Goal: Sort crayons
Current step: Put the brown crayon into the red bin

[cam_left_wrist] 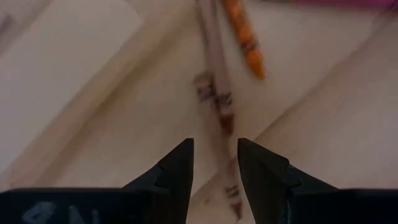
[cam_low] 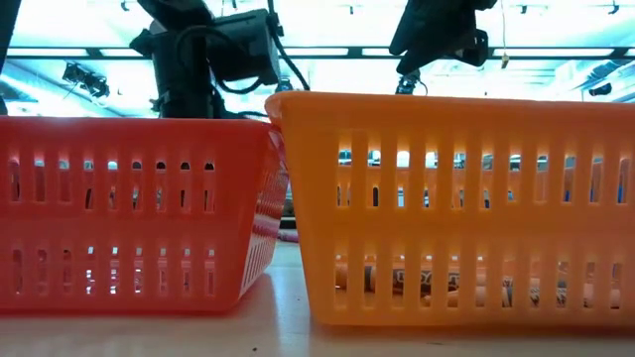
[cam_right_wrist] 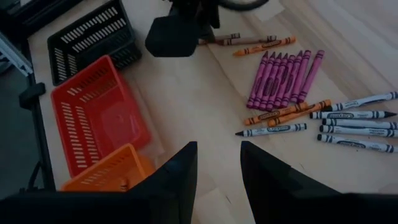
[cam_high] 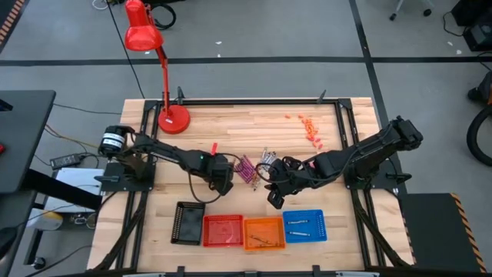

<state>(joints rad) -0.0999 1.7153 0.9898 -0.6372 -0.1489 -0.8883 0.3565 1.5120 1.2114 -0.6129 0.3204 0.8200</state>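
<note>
My left gripper [cam_high: 223, 181] is open, low over the table, with a finger on either side of a pale brown crayon [cam_left_wrist: 214, 93]; a gap shows on both sides. An orange crayon [cam_left_wrist: 245, 37] lies just beyond it. My right gripper [cam_right_wrist: 217, 162] is open and empty, above the table near the baskets [cam_high: 275, 198]. Several magenta crayons [cam_right_wrist: 286, 78] lie side by side on the table, with two orange ones [cam_right_wrist: 286, 113] and several white ones [cam_right_wrist: 354, 121] beside them.
Black [cam_high: 187, 223], red [cam_high: 222, 231], orange [cam_high: 264, 233] and blue [cam_high: 304, 225] baskets stand in a row at the near edge. Crayons show in the orange basket [cam_low: 397, 278]. A red lamp [cam_high: 174, 119] stands far left. Small red-pink bits [cam_high: 310, 127] lie far right.
</note>
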